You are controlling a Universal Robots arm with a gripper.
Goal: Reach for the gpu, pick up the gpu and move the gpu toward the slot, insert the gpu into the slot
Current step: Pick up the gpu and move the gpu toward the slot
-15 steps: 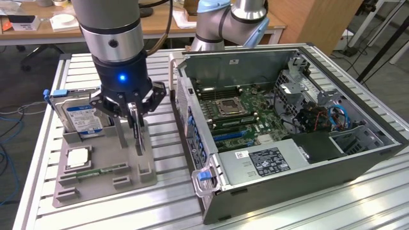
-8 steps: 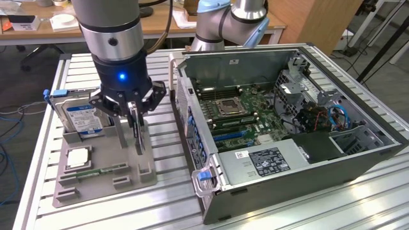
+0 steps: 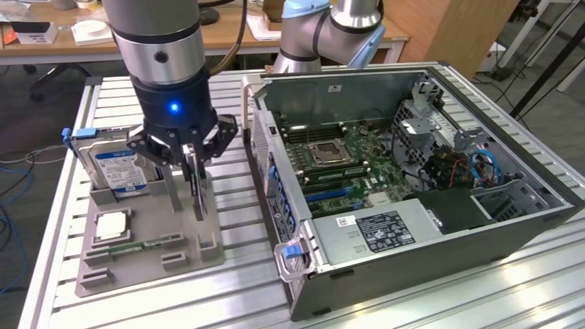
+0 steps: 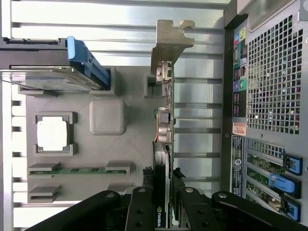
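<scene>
A: Looking down the wrist view, you see your gripper (image 4: 163, 204) with a finger on either face of the gpu (image 4: 163, 126), pinching the card's edge.

B: And where do you find the card?

A: You find the gpu (image 3: 196, 195) hanging on edge above the gray holder (image 3: 151, 264), under the gripper (image 3: 192, 156). The hard drive (image 3: 114, 164) stands just beside it. The open computer case (image 3: 366, 79) sits apart, at the exterior view's right.
</scene>
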